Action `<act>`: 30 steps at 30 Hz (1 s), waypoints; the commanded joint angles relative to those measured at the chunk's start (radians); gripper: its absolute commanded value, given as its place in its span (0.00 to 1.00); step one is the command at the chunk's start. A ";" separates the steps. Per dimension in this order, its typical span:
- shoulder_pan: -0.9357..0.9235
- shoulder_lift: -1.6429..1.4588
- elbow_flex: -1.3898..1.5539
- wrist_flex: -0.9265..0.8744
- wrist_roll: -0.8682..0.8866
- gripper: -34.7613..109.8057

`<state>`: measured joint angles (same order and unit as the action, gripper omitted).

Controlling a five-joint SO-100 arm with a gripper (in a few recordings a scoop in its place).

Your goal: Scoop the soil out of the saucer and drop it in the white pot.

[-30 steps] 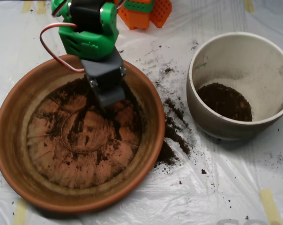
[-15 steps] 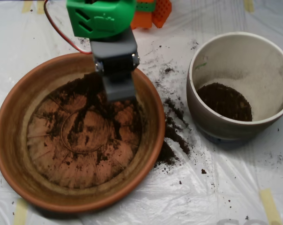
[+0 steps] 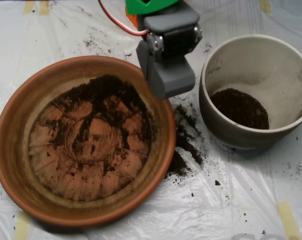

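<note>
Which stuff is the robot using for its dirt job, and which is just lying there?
Job: grey clamshell scoop; dark crumbly soil; round terracotta saucer; off-white pot.
Lying about: orange plastic block; clear plastic sheet; spilled soil.

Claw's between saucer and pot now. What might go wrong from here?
1. The claw hangs over the gap, not over the white pot; releasing here would probably add to the spilled soil on the plastic sheet.
2. It sits close to the pot's rim; a low approach might knock the pot.
3. Only thin soil is left in the saucer, so loads may be small.
</note>
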<state>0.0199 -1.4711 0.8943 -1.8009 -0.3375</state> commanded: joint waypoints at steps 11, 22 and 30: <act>0.414 -0.100 -0.091 0.044 -0.086 0.24; 0.383 -0.137 0.012 0.072 -0.037 0.49; 0.318 -0.298 0.138 0.094 -0.006 0.49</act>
<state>0.3620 -1.5953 0.9894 -1.7319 -0.3528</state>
